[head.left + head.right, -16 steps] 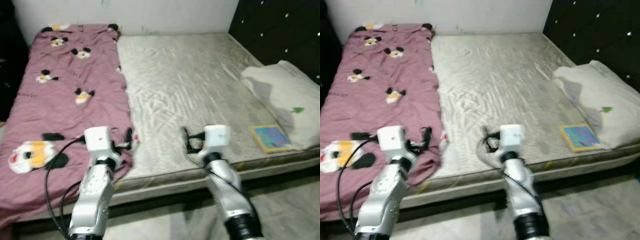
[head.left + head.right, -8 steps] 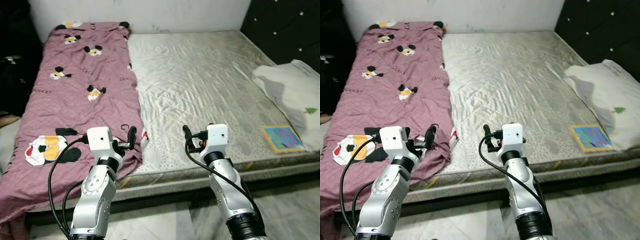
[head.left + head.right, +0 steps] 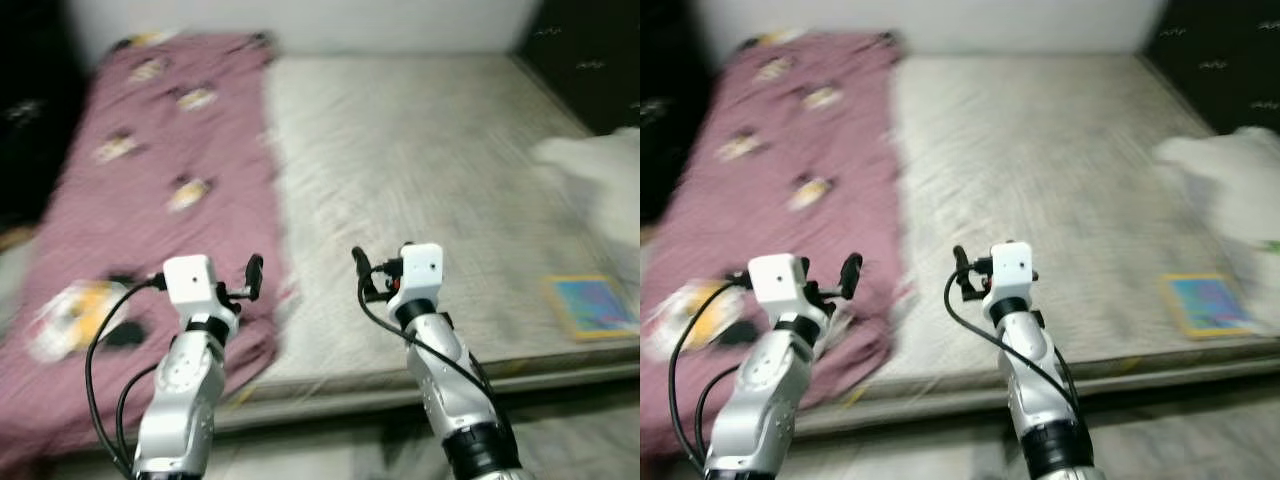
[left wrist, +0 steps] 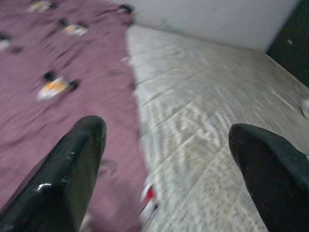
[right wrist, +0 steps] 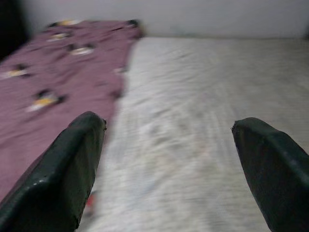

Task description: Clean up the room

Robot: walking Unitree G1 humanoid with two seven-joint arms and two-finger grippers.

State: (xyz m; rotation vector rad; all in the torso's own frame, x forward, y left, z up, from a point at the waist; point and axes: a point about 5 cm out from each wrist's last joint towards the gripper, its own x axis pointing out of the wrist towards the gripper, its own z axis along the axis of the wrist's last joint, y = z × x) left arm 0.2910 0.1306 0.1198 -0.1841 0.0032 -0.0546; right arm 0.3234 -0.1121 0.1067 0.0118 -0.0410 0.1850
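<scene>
A pink blanket point(image 3: 170, 170) printed with cartoon mice covers the left part of a bed. The bare grey mattress point(image 3: 420, 150) takes up the rest. My left gripper point(image 3: 255, 268) hovers over the blanket's near right edge, open and holding nothing, as the left wrist view point(image 4: 169, 140) confirms. My right gripper point(image 3: 358, 260) is held over the mattress's near part, also open and empty point(image 5: 169, 130). A small red and white item point(image 4: 149, 200) lies at the blanket's edge below the left gripper.
A white pillow point(image 3: 600, 165) lies at the bed's right side against a dark padded headboard point(image 3: 590, 50). A colourful flat book point(image 3: 590, 307) rests near the front right edge. A pale wall point(image 3: 300, 15) runs behind the bed. The eye views are blurred.
The whole picture has shifted and blurred, so the camera is moving. Both grippers stay open and held out in front as before.
</scene>
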